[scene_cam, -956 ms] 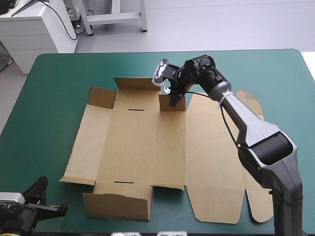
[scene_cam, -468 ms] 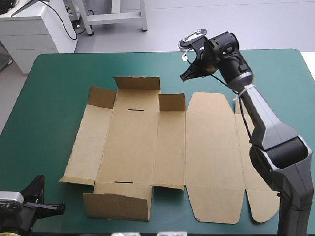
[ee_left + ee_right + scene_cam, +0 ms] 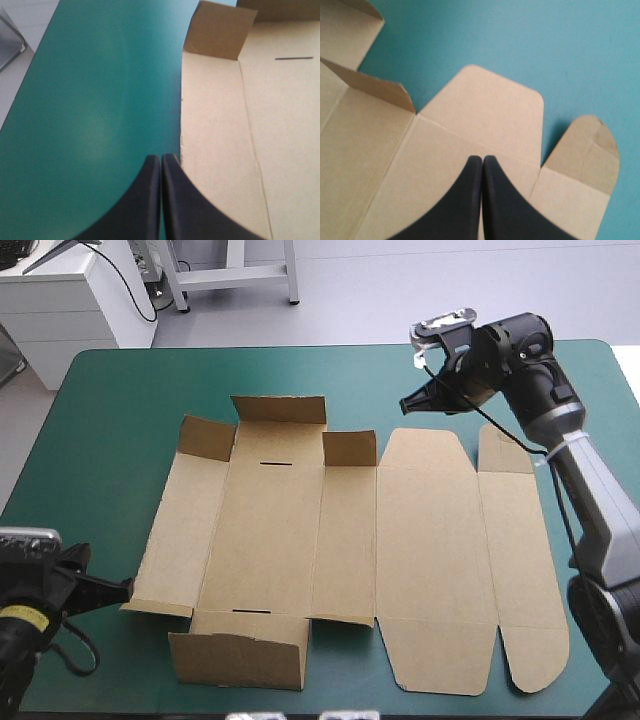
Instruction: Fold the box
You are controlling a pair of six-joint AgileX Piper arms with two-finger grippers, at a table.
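The right gripper (image 3: 405, 406), its black fingers (image 3: 465, 200) pressed together into one point and gripping nothing, is hanging in the upper right of the high view, above the teal-green cover (image 3: 110, 400) just past the far end of the box (image 3: 270, 540). Its own wrist view is looking down past the closed tip onto the rounded far tab (image 3: 490, 110) of the wide lid panel (image 3: 428, 540). The left gripper (image 3: 108, 590), likewise closed and empty, is sitting at the lower left of the frame, just beside the box's near left corner; in its wrist view the tip is over the cover, right at the board's left edge.

The brown box is lying opened out across the middle of the table, mostly flat. The far flap (image 3: 278, 409) and near flap (image 3: 238, 660) of the main panel are standing up, the small corner flaps (image 3: 207, 438) are half raised, and two thin slots are showing in the floor.

The board is looking light and stiff. It is likely to bend cleanly only along its scored creases and to slide on the smooth cover when pushed. It is probably best taken by a free flap edge, or pinned by one gripper while the other is lifting a wall
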